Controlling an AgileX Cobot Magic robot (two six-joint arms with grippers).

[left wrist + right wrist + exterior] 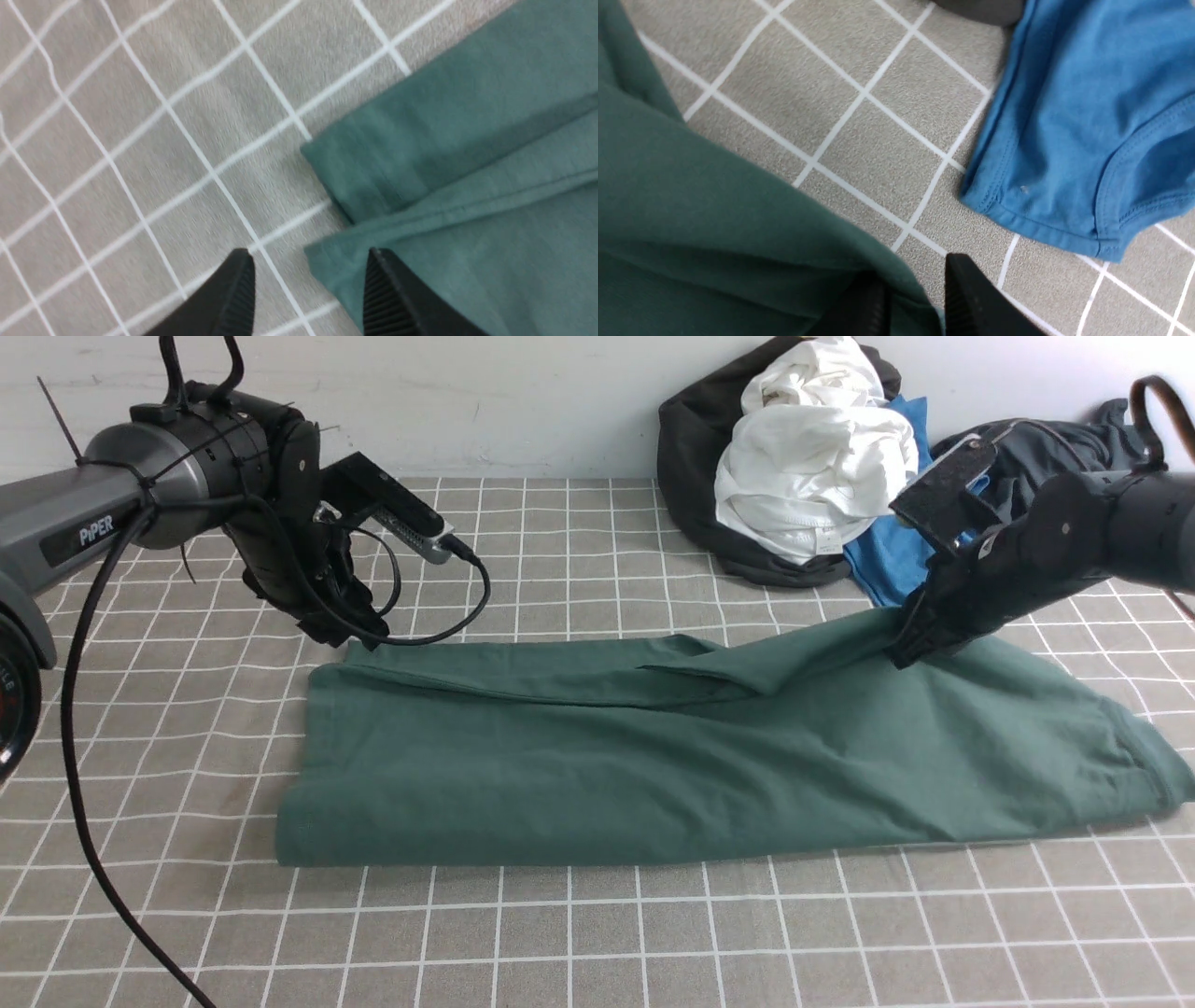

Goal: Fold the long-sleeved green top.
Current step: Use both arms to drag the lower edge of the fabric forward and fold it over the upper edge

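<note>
left gripper (308, 254) hovering open, one finger (387, 289) over top's (653, 765) 10 o'clock corner; right gripper (913, 270) hovering parted at 2 o'clock, top's edge lying between fingers (966, 294).

Left claw (309, 255) and right claw (915, 275) angle downward, jaws apart.

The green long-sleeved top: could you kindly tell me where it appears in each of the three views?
Front view: the green long-sleeved top lies across the middle of the picture.
Left wrist view: its folded corner sits by the left claw.
Right wrist view: its edge reaches the right claw, apart from the blue top.
Shared landmark: the grey tablecloth with white grid lines.
</note>
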